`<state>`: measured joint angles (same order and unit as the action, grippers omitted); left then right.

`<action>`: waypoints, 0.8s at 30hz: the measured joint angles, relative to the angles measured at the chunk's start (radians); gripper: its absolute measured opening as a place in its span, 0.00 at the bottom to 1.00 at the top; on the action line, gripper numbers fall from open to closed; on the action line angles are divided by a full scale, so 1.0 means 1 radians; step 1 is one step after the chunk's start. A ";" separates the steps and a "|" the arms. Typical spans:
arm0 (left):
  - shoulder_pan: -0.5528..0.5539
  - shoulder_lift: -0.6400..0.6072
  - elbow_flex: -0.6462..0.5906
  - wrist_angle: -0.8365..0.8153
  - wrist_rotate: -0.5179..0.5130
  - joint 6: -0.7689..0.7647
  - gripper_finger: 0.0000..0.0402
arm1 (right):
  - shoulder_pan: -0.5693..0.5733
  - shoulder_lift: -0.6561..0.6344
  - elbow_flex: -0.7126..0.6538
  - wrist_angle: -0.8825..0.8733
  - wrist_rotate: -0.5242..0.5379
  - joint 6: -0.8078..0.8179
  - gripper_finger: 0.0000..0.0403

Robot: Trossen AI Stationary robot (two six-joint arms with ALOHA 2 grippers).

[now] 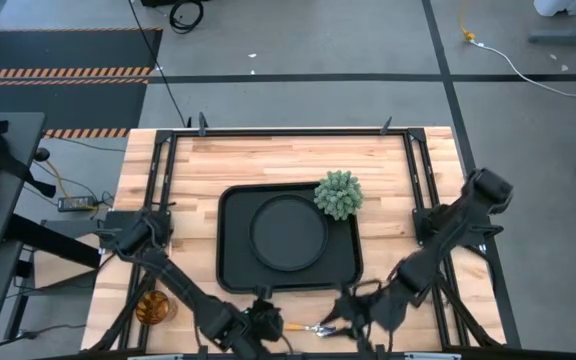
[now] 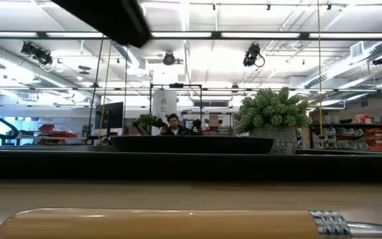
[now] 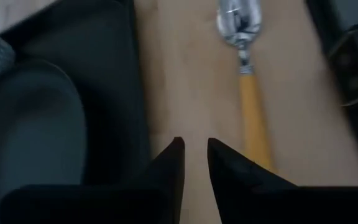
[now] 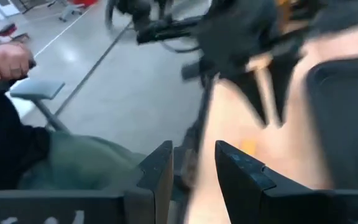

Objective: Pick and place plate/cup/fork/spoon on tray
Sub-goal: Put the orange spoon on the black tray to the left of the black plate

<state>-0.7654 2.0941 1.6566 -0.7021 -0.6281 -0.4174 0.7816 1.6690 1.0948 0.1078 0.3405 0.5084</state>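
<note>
The spoon, with a silver bowl and a yellow-orange handle, lies flat on the table near its front edge, in front of the black tray. The round black plate sits on the tray. The amber cup stands on the table at the front left. My left gripper is narrowly open and empty just left of the spoon. The handle's free end runs beside and under one of its fingers. My right gripper is open and empty just right of the spoon. The fork is out of view.
A green potted plant stands at the tray's far right corner. Black frame rails run along the table's left, right and far sides. In the right wrist view a person's hand and dark sleeve show beyond the table.
</note>
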 joint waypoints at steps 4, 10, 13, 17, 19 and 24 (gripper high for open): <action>-0.059 0.000 0.000 0.001 -0.001 -0.119 0.19 | 0.020 0.146 0.089 0.010 0.005 0.105 0.31; -0.163 0.000 0.000 0.003 -0.027 -0.271 0.19 | 0.051 0.351 0.311 -0.054 0.006 0.130 0.31; -0.208 0.000 0.000 0.002 -0.077 -0.334 0.19 | 0.055 0.419 0.423 -0.174 0.012 0.104 0.32; -0.252 0.000 0.000 0.004 -0.129 -0.414 0.19 | 0.047 0.466 0.512 -0.340 0.067 0.126 0.34; -0.267 0.000 0.000 0.007 -0.144 -0.441 0.19 | 0.041 0.473 0.524 -0.384 0.082 0.132 0.36; -0.291 0.000 0.000 0.012 -0.186 -0.479 0.19 | 0.018 0.474 0.524 -0.495 0.090 0.169 0.45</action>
<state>-1.0561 2.0941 1.6562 -0.6903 -0.8140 -0.8963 0.7997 2.1433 1.6188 -0.3869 0.4306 0.6775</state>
